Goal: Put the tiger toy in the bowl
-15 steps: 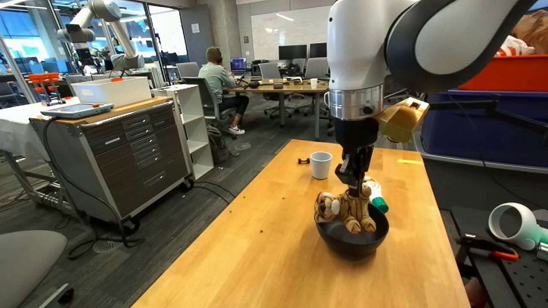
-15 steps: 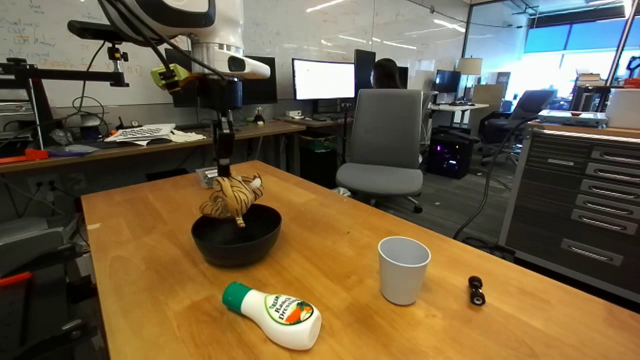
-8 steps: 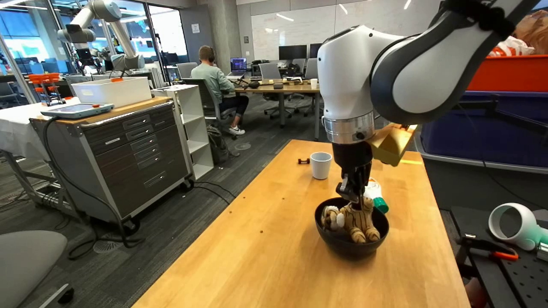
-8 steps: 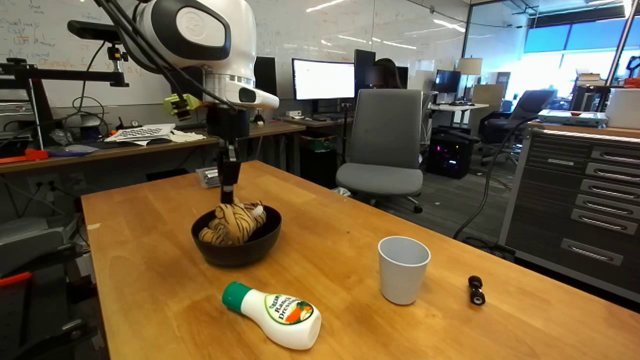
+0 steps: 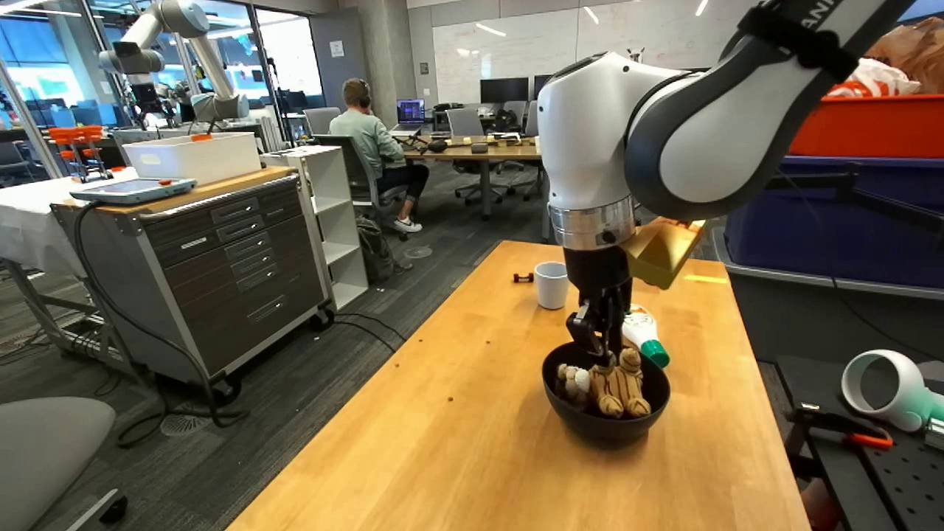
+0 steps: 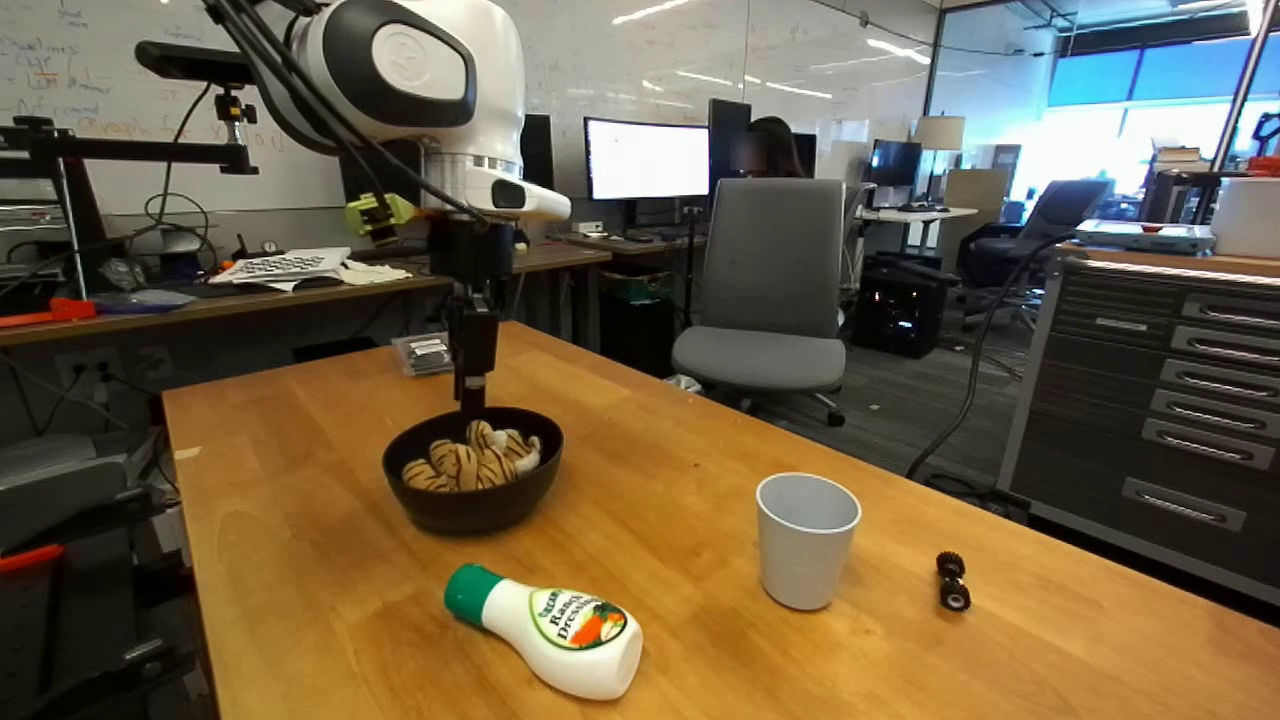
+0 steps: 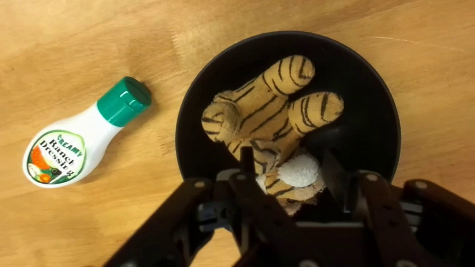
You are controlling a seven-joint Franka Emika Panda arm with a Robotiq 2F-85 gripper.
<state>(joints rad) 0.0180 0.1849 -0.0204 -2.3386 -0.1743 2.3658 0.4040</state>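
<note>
One tiger [image 7: 265,111] lies in the bowl [image 7: 365,111] under the gripper [image 7: 289,157]; in the wrist view its head [image 7: 299,171] shows between well-parted fingers [image 7: 247,160].

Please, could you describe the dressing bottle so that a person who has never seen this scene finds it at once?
On the wooden table, find the round black bowl that holds the tiger toy. Just outside this bowl, without touching it, the white bottle lies on its side. Unlike the plain, upright grey cup, it has a green cap and a Ranch Dressing label.
</note>
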